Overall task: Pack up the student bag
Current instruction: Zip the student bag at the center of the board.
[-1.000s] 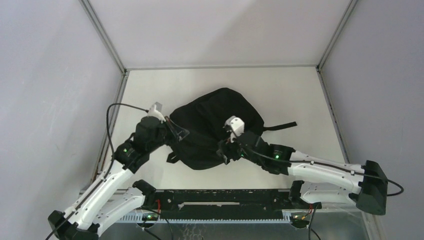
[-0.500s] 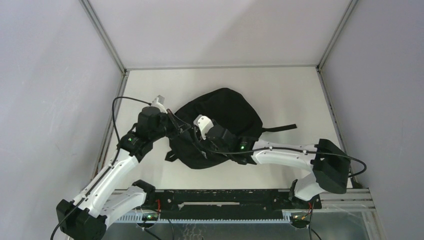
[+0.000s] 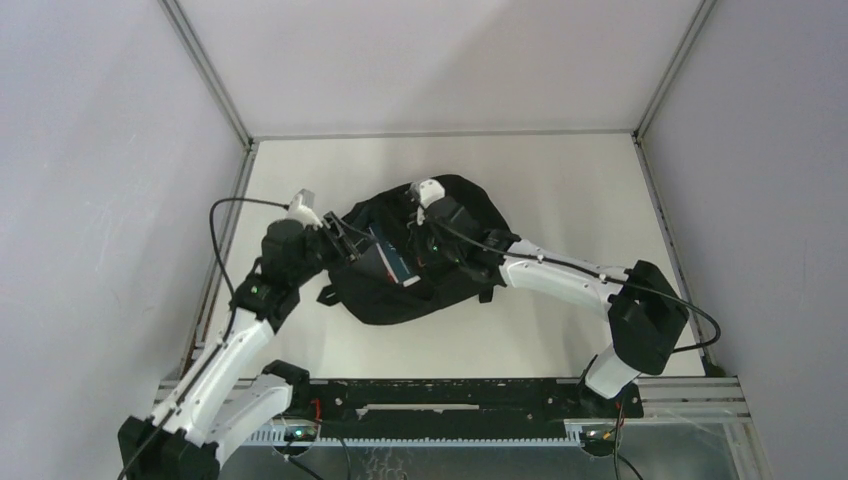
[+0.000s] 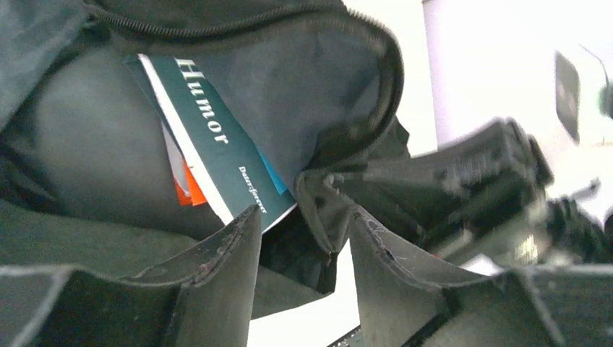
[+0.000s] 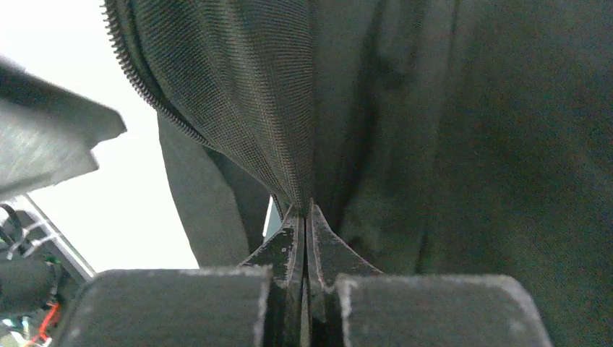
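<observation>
The student bag (image 3: 455,280) lies black and rounded in the middle of the white table, its zip opening turned toward the left arm. A teal book (image 3: 388,256) titled "Humor" (image 4: 217,148) sits inside the opening, with an orange and white item (image 4: 184,184) tucked behind it. My left gripper (image 3: 348,238) stands open at the mouth; a fold of the bag's rim (image 4: 325,210) hangs between its fingers (image 4: 217,267) unclamped. My right gripper (image 3: 422,250) reaches over the bag's top and is shut on the fabric by the zip edge (image 5: 305,206).
A black strap loop (image 3: 326,295) pokes out at the bag's left side. Grey walls with metal frame posts (image 3: 205,70) close in the table on three sides. A black rail (image 3: 440,395) runs along the near edge between the arm bases.
The right arm swung from the bag's near side up to its top rim and shut on the fabric. The left gripper opened. The bag shifted up-left and its mouth now shows the book.
</observation>
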### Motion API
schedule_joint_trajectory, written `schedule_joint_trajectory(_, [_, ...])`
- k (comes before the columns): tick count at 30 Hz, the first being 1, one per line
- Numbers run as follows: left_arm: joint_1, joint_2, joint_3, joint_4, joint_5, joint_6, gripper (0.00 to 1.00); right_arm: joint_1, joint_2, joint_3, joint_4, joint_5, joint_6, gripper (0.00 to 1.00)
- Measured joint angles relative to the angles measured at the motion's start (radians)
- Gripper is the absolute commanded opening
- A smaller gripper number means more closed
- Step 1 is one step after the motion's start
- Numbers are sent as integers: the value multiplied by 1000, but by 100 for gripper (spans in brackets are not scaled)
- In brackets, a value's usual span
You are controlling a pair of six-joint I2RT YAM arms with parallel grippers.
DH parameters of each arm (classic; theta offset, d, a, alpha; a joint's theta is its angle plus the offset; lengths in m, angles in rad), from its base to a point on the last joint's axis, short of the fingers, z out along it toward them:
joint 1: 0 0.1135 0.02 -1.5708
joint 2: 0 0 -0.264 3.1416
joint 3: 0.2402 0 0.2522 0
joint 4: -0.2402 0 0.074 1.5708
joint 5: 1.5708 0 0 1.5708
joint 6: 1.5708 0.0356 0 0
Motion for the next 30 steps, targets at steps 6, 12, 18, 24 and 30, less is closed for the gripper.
schedule_joint_trajectory(6, [-19,-183,-263,208,101,-7,69,-50,0,2,-13,-91,123,0])
schedule_joint_trajectory(12, [-145,-83,-286,311,210,68,72,-51,2,2,-6,-177,179,0])
schedule_joint_trajectory(18, [-311,89,-285,340,172,125,71,-54,3,2,-7,-198,204,0])
schedule_joint_trajectory(24, [-395,117,-285,443,53,177,71,-64,3,2,-8,-206,208,0])
schedule_joint_trajectory(30, [-395,237,-283,539,15,238,64,-72,3,0,-6,-229,216,0])
